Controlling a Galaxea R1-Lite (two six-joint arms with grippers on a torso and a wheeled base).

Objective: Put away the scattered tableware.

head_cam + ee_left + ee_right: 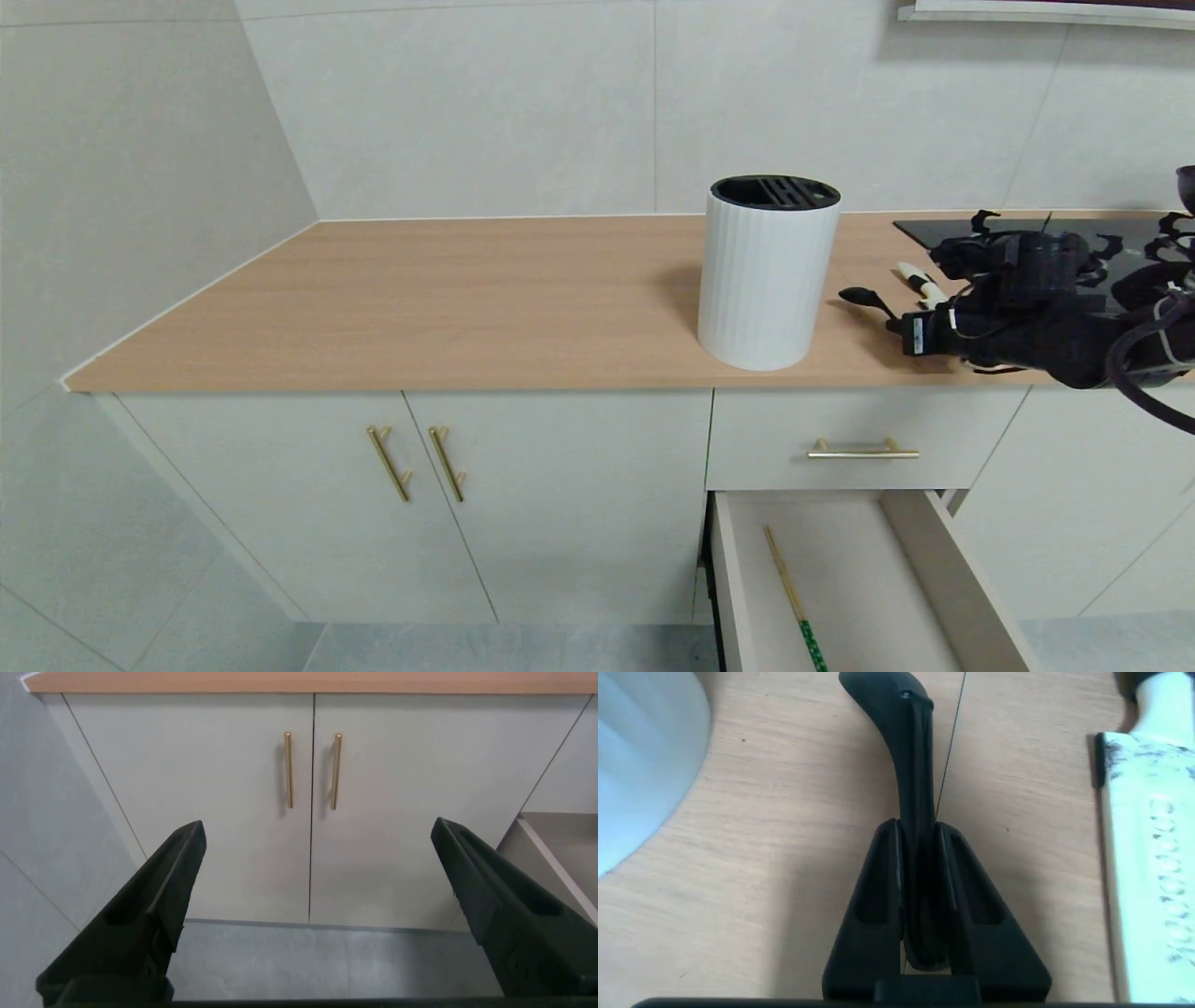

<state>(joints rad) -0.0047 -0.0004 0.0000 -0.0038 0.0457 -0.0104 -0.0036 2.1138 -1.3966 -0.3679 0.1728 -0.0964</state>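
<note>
**Q:** What did my right gripper [918, 835] hold?

**A:** Its two fingers [878, 887] were clamped narrow around the shaft of a black utensil [896, 709]. The utensil's rounded end stuck out beyond the fingertips. I could not tell whether that end touched the wood beneath it.

**Q:** What lay round that hand?

**A:** Seen from the head, the right gripper [898, 324] was over the countertop [467, 299], near its front edge. The black utensil [859, 297] pointed toward a white ribbed holder [766, 280], which stood upright close by. A white utensil [920, 285] lay flat on the wood just beside the gripper, on the side away from the holder. A black cooktop [934, 233] was behind the arm.

**Q:** And my left gripper [318, 835]?

**A:** Its jaws were spread wide with nothing between them. It was low, facing two cabinet doors [420, 812] with gold handles [288, 770].

**Q:** Where was the other tableware?

**A:** A drawer [943, 569] below the countertop was pulled out. Chopsticks [789, 588] with green ends lay lengthwise on its floor.
</note>
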